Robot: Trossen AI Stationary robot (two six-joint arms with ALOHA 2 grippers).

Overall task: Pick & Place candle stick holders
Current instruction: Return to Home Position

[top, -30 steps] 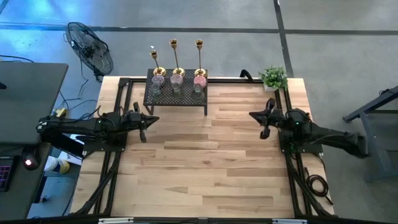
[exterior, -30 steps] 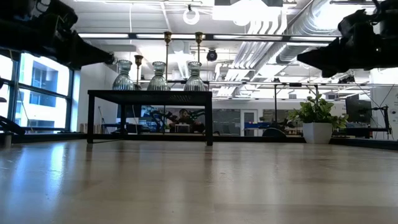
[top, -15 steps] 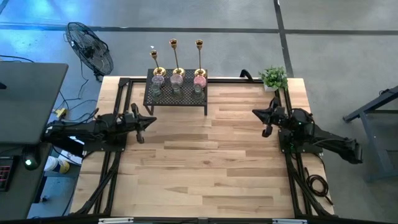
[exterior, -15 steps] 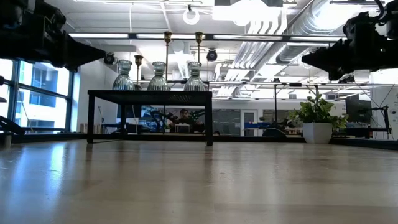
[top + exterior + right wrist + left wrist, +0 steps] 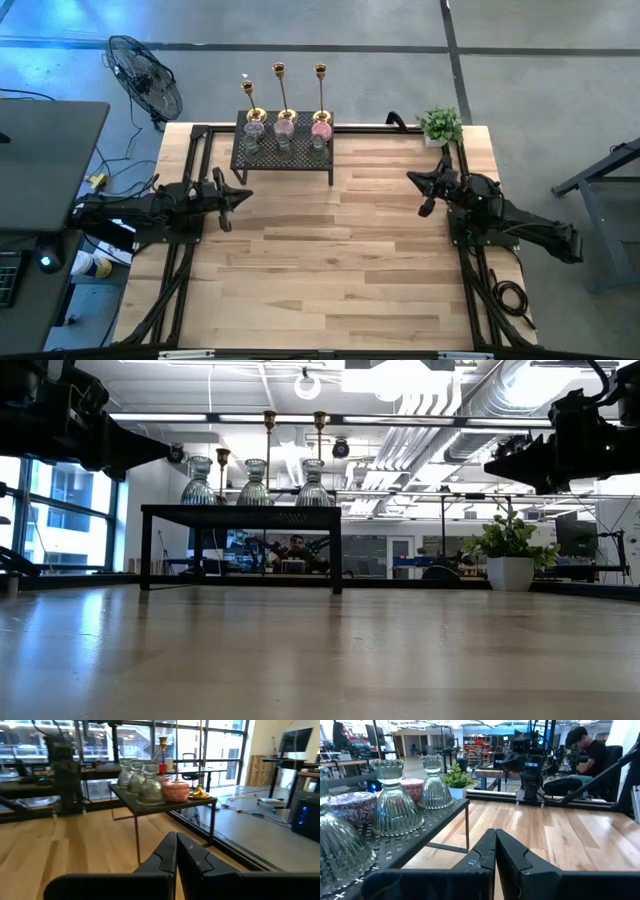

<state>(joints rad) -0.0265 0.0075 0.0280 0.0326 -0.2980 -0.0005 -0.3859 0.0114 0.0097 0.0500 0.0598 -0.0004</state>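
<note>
Underneath everything, a broad pale wooden table (image 5: 330,270). Over its left edge, the left arm (image 5: 140,208), lying low and pointing inward, with the left gripper (image 5: 495,834) above the boards near the rack's front left corner, not touching it. Fingers pressed flat together along their whole length, gripping nothing. Over the right edge, the right arm (image 5: 520,220) in a mirrored pose, with the right gripper (image 5: 176,836) aimed toward the table's middle, likewise closed finger against finger and empty. At the far edge, left of centre, a black mesh rack (image 5: 300,162) on thin legs, carrying every candle holder. At the far right corner, a small potted plant (image 5: 440,125) in a white pot (well apart from the rack). Along the rack's back edge, three gold candlesticks (image 5: 284,100), upright and side by side, round bases on the mesh. Directly in front of those, a row of three squat pink and purplish holders (image 5: 285,127). Nearest the rack's front, a row of three ribbed pale green glass holders (image 5: 284,143), upright, close together, whether touching or not impossible to tell.
</note>
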